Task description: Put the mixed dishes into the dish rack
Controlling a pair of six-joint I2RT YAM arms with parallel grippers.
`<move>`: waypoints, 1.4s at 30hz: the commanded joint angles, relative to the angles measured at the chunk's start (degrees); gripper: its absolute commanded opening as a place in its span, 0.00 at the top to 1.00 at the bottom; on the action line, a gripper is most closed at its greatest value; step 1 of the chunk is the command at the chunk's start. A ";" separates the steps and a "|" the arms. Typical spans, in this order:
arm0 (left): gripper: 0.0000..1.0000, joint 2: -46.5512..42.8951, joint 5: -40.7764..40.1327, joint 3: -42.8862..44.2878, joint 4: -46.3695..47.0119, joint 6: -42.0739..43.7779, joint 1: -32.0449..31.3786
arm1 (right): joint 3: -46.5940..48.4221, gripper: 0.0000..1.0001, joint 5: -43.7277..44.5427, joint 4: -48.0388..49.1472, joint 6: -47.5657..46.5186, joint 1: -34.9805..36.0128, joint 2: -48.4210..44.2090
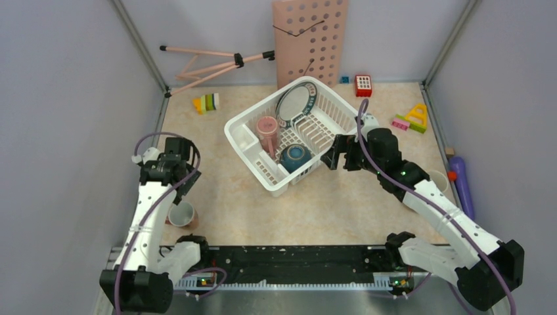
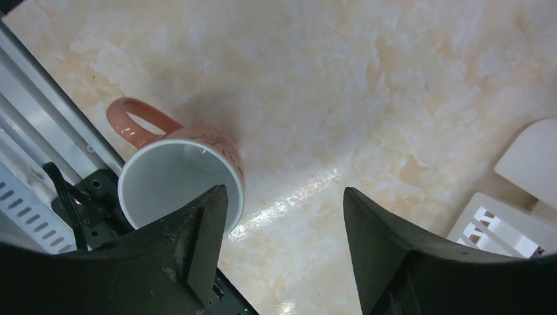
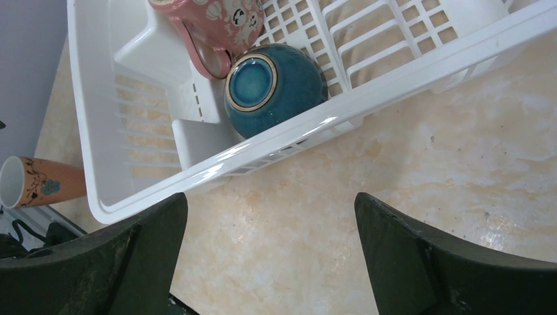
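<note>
The white dish rack (image 1: 246, 131) stands mid-table. It holds a pink cup (image 1: 267, 128), an upturned blue bowl (image 1: 295, 156) and a teal-rimmed large plate (image 1: 295, 104) upright in the dividers. Another pink cup (image 1: 182, 214) with a white inside (image 2: 171, 187) stands on the table at the near left. My left gripper (image 2: 286, 216) hangs open above the table beside it, the left finger over its rim. My right gripper (image 3: 270, 230) is open and empty over bare table just outside the rack's rim (image 3: 368, 98), near the bowl (image 3: 276, 85). A pale mug (image 1: 439, 180) shows partly behind the right arm.
A pink perforated board (image 1: 310, 39) and a pink folding stand (image 1: 210, 62) lean at the back wall. Toy blocks lie at back left (image 1: 207, 103), back centre (image 1: 363, 84) and right (image 1: 412, 118). A purple cylinder (image 1: 463, 187) lies by the right wall.
</note>
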 commanded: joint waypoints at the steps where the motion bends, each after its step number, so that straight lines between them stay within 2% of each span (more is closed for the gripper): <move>1: 0.30 0.08 3.43 -3.40 -1.51 -3.13 0.21 | 1.23 0.04 -0.38 2.71 -0.55 -0.16 -0.31; 5: 0.30 0.39 6.55 -7.70 2.26 -4.91 0.42 | 1.41 0.04 0.64 1.91 -0.84 -0.14 -0.55; 10: 0.33 1.68 4.90 -10.83 5.77 -5.71 0.92 | 0.87 0.04 1.37 1.00 -1.04 -0.14 -1.11; 11: 0.36 2.18 4.72 -11.28 6.21 -5.72 1.14 | 0.72 0.04 1.41 0.92 -0.98 -0.13 -1.36; 14: 0.60 3.09 4.08 -12.17 6.93 -6.31 1.29 | 0.40 0.03 1.60 0.81 -0.98 -0.14 -1.97; 16: 0.65 3.00 3.69 -12.90 7.50 -6.59 1.29 | 0.38 0.03 1.87 0.58 -0.97 -0.14 -2.26; 20: 0.67 2.20 3.37 -15.60 8.53 -8.14 1.27 | 0.37 0.03 1.85 0.37 -0.93 -0.12 -2.53; 22: 0.64 1.98 4.10 -16.96 9.52 -8.40 1.30 | 0.31 0.03 1.66 0.58 -0.95 -0.14 -2.58; 24: 0.65 1.98 5.09 -17.91 10.18 -8.55 1.30 | 0.38 0.03 1.48 0.63 -0.90 -0.14 -2.46; 25: 0.68 1.93 5.28 -18.09 10.36 -8.61 1.25 | 0.44 0.03 1.40 0.74 -0.85 -0.14 -2.44; 29: 1.00 0.18 4.87 -17.54 10.60 -8.00 1.32 | 0.82 0.03 1.06 0.73 -0.65 -0.14 -2.00; 37: 1.00 -6.51 0.02 -9.37 6.66 -4.65 1.40 | 0.53 0.03 -0.40 1.95 -0.14 -0.14 -1.59; 40: 1.00 -7.37 1.23 -2.96 6.51 0.78 1.36 | 0.86 0.03 -1.87 2.51 -0.51 -0.12 -1.01; 42: 1.00 -7.79 4.97 0.80 9.46 7.27 1.40 | 1.41 0.03 -2.85 2.82 -1.07 -0.14 -0.54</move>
